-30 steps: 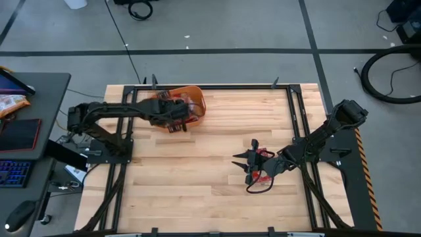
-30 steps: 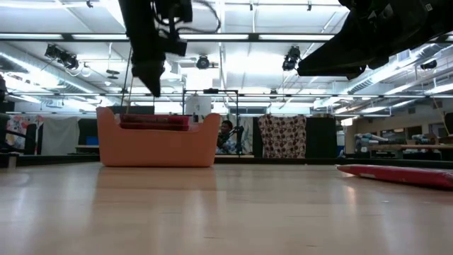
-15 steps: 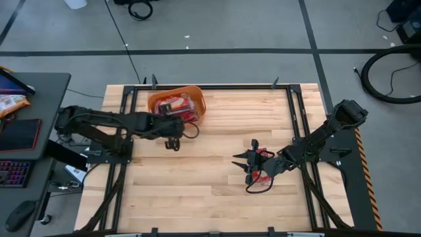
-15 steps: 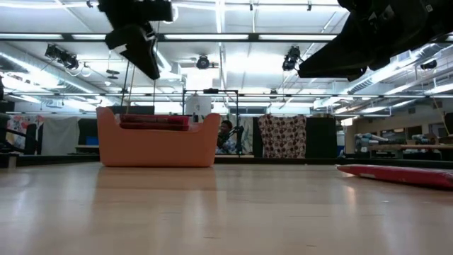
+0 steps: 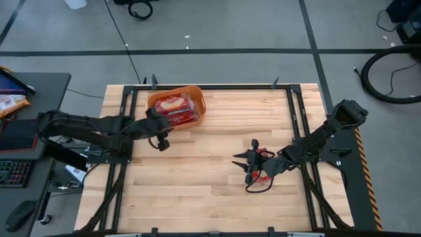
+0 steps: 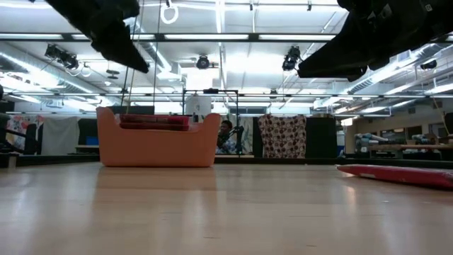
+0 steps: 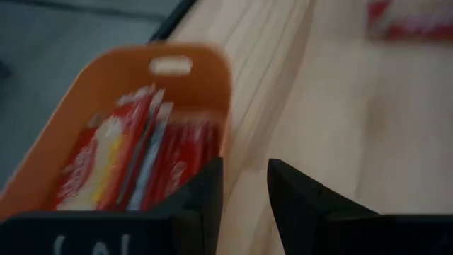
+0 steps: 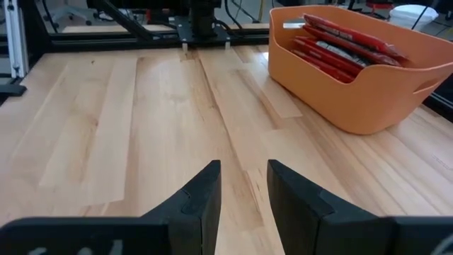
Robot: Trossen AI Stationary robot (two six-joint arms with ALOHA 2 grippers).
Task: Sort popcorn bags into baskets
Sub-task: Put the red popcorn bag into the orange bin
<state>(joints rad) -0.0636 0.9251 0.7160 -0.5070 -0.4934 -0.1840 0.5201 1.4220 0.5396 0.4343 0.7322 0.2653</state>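
The orange tub stands near the table's far edge, left of centre, with several red popcorn packets lying in it, some on edge. One more red packet lies flat on the table at the right, mostly covered in the high view by the right arm's wrist. My left gripper hangs open and empty near the tub's near side, above the table. My right gripper is open, well above the table's middle right, pointing left across the table.
Bare wooden table top lies between the two grippers and along the near edge. Black frame rails run along the table's left and right sides. A black cable loops beside the right wrist. A person sits far behind the table.
My left gripper has drawn back from over the tub's near wall toward the table's left and near edge and has risen in the low view. The packets in the tub, hidden by the arm before, now show from above. The right arm has kept still.
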